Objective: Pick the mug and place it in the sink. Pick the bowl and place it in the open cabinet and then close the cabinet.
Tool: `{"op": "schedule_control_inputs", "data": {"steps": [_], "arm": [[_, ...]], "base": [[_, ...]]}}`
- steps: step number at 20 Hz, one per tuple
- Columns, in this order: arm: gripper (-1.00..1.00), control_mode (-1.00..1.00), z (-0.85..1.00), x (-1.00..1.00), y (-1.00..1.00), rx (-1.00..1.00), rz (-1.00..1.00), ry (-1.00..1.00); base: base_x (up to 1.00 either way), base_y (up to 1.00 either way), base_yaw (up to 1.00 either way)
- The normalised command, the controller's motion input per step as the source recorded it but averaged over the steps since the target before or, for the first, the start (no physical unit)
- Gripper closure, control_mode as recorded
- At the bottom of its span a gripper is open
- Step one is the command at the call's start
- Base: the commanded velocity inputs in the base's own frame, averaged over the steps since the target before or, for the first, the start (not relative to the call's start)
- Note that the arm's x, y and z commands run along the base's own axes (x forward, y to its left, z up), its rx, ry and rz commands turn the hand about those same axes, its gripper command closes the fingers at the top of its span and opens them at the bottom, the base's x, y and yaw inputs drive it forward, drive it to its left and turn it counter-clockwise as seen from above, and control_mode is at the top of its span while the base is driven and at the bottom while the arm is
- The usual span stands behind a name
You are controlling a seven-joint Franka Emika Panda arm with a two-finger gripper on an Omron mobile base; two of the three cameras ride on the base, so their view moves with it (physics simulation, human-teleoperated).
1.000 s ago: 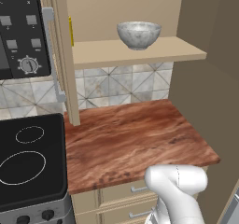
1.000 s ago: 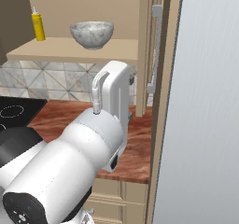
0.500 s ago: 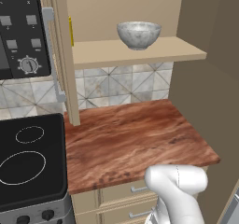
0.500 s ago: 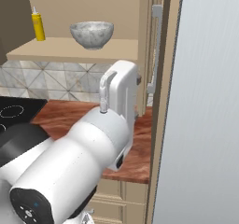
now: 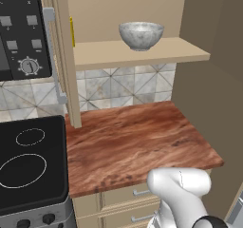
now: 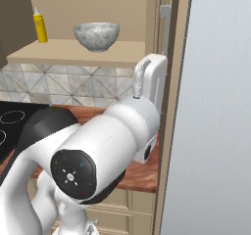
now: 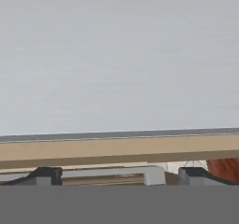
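The wide round bowl with a mottled grey-white, stone-like surface sat upright on the plain inner shelf of the beige wooden wall cabinet, in the upper middle of the left base frame; in the right base frame the same bowl stood in the upper left, with a yellow squeeze bottle near it further left on the shelf. The cabinet's left door stood open edge-on at the upper left of the left base frame, its vertical silver bar handle facing the black control panel. Below the shelf ran a pale diamond-patterned tile backsplash and the reddish-brown wood-grain bench, with a black glass cooktop at the lower left. In the hand frame the claw pointed at a broad pale grey panel with a beige wooden edge beneath it; its two dark fingertips stood well apart, spread on either side of a silver bar lying between them, though I could not tell whether they touched it.
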Motion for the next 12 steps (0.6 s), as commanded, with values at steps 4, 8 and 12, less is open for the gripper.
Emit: {"op": "schedule_control_inputs", "data": {"steps": [4, 8, 12], "arm": [[-1.0, -1.0, -0.05, 0.36, 0.16, 0.0, 0.0, 0.1], [-1.0, -1.0, -0.03, 0.08, 0.0, 0.0, 0.0, 0.01], [-1.0, -1.0, -0.05, 0.07, 0.0, 0.0, 0.0, 0.0]], "base": [[0.0, 0.0, 0.0], [0.0, 0.0, 0.0], [0.0, 0.0, 0.0]]}}
